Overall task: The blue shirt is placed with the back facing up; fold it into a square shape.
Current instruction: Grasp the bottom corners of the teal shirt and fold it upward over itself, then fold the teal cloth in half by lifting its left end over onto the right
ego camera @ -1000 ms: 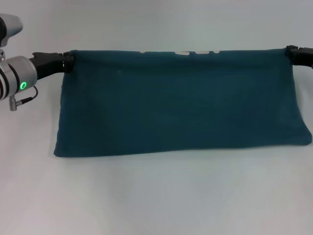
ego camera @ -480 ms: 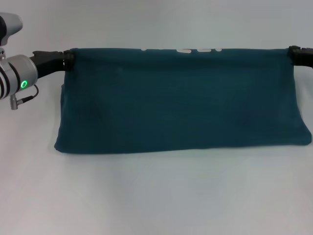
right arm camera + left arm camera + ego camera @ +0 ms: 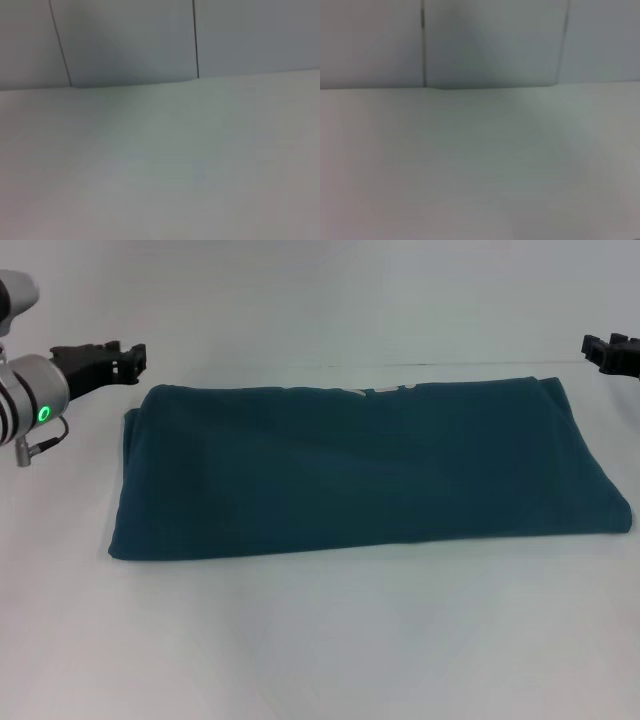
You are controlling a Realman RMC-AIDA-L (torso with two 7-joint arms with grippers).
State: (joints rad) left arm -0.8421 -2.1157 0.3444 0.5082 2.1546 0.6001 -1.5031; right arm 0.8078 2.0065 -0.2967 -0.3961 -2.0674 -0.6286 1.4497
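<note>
- Shirt: the blue shirt (image 3: pixel 360 470) lies flat on the white desk (image 3: pixel 330 640), folded into a wide rectangular band that spans most of the head view from left to right
- Fold: the near long edge is a smooth straight line; the far edge shows a thin strip of white print just under the top layer, near the middle
- Ends: the shirt's left end is stacked in visible layers with a rounded far corner; its right end bulges slightly at the near corner
- Left end effector (image 3: pixel 128 357): held above the desk just beyond the far-left corner of the shirt, clear of the fabric, its dark fingers parted with nothing between them; a green light glows on the wrist behind it
- Right end effector (image 3: pixel 600 348): at the right edge of the head view, beyond the far-right corner of the shirt and apart from it; only its tip shows, and whether its fingers are parted cannot be told
- Wrist views: both show only bare desk surface meeting a panelled grey wall
</note>
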